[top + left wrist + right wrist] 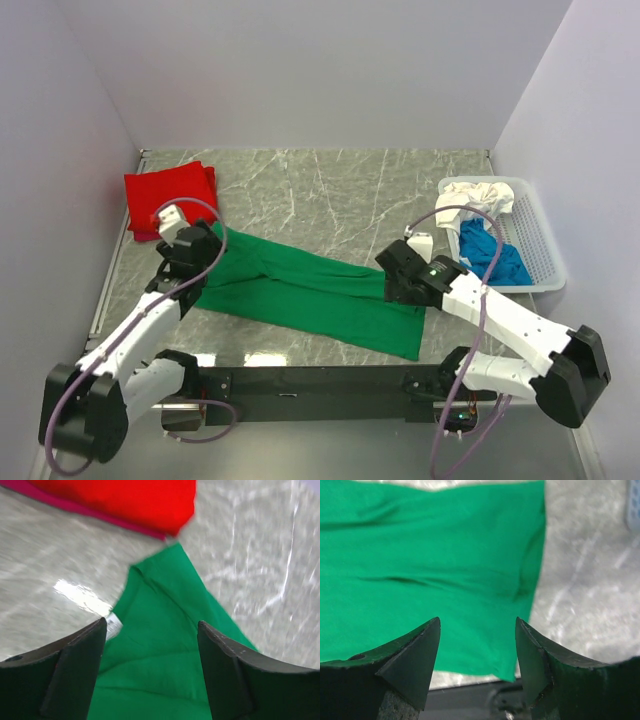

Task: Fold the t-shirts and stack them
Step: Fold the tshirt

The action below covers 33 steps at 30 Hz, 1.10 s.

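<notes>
A bright green t-shirt lies folded into a long band across the marble table, running from upper left to lower right. A folded red t-shirt lies at the back left. My left gripper is open above the green shirt's left end, near its white neck label; the red shirt shows beyond it. My right gripper is open above the green shirt's right end, near the hem corner. Blue and white shirts lie in the basket.
A white plastic lattice basket stands at the right of the table. White walls close in the left, back and right sides. A dark base rail runs along the near edge between the arm bases.
</notes>
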Tool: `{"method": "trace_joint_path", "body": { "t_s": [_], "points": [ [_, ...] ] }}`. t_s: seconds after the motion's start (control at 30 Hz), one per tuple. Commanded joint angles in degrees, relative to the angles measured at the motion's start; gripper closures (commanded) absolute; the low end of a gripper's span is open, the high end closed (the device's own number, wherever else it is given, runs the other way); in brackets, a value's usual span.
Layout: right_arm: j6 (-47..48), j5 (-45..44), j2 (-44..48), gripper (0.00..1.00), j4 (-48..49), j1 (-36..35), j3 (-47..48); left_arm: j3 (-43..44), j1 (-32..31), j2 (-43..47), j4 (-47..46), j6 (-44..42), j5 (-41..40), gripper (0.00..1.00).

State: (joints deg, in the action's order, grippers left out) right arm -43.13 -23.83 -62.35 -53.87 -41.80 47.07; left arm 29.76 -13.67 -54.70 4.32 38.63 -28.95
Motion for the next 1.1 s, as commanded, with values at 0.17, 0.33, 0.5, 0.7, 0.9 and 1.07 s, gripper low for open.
{"method": "trace_joint_path", "body": {
  "t_s": [0.17,0.33,0.5,0.7,0.9,1.07],
  "points": [
    [3.8,1.2,-4.3,0.33,12.6,4.0,-1.9,4.3,-2.7,-8.3,-7.2,0.8,9.8,0.19],
    [4.5,2.4,-6.4,0.34,16.0,6.1,-5.3,3.3,-3.9,-11.6,-11.3,1.8,12.4,0.18],
    [4.5,2.3,-8.8,0.36,18.0,6.6,-6.1,5.1,-4.0,-17.6,-13.7,1.5,15.1,0.16],
    [3.2,2.6,-11.3,0.37,16.5,6.6,-5.6,7.3,-4.1,-23.2,-15.1,1.1,18.2,0.15],
    [1.8,4.4,-10.3,0.41,16.1,6.2,-6.8,7.4,-5.1,-24.8,-16.5,0.2,19.5,0.16],
    [1.7,4.3,-8.9,0.42,15.6,6.2,-7.3,10.4,-7.4,-27.7,-12.9,-1.0,18.2,0.22]
  ]
}}
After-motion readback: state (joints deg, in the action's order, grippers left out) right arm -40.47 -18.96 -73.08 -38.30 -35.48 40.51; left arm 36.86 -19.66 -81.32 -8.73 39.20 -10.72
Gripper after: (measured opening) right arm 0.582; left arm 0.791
